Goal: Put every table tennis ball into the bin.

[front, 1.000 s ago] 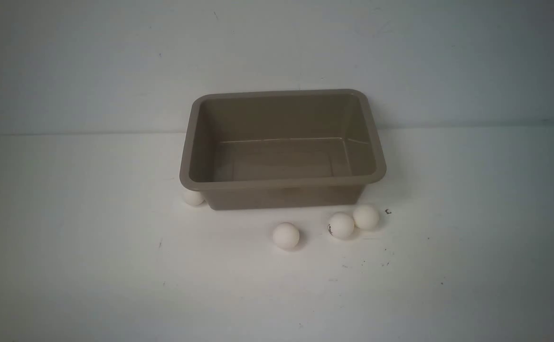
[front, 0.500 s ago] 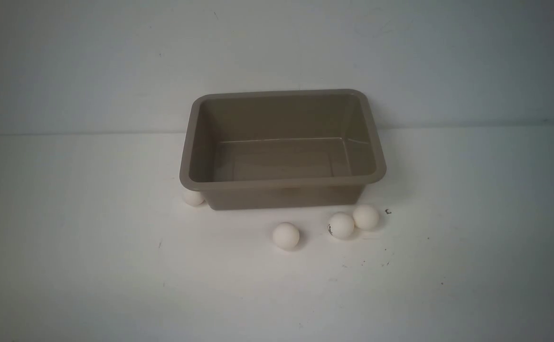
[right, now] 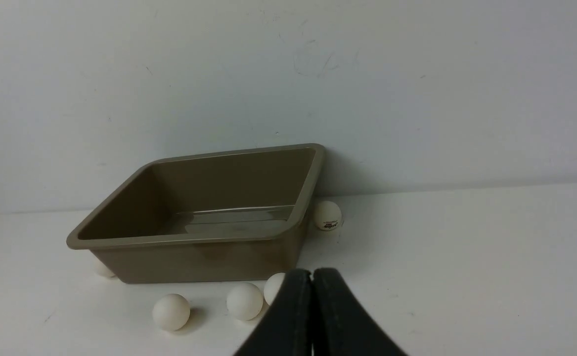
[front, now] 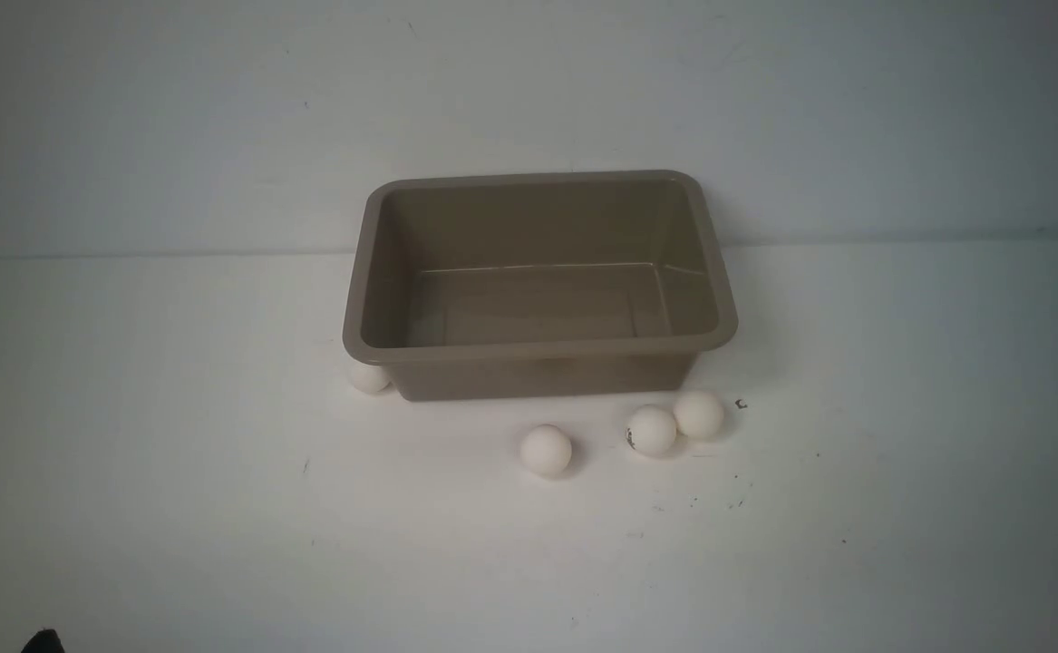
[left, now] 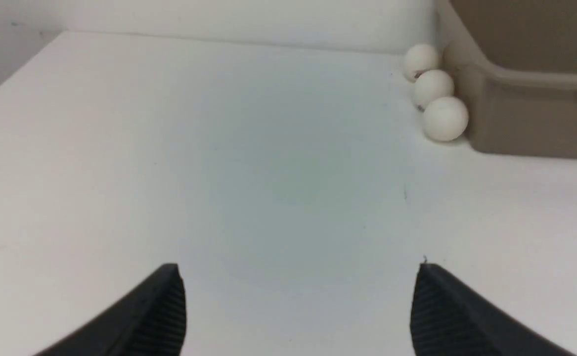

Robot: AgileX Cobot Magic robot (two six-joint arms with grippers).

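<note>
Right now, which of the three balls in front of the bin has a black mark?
The middle ball, with a dark smudge low on its left side. It sits against the right ball; the left ball lies apart. Both look plain white.

Glossy plastic bin, matt balls

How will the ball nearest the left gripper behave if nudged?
Likely rolls freely: the ball is round, on a flat table. The bin wall beside it probably stops it that way. Small and matte, so probably light, not slippery.
</note>
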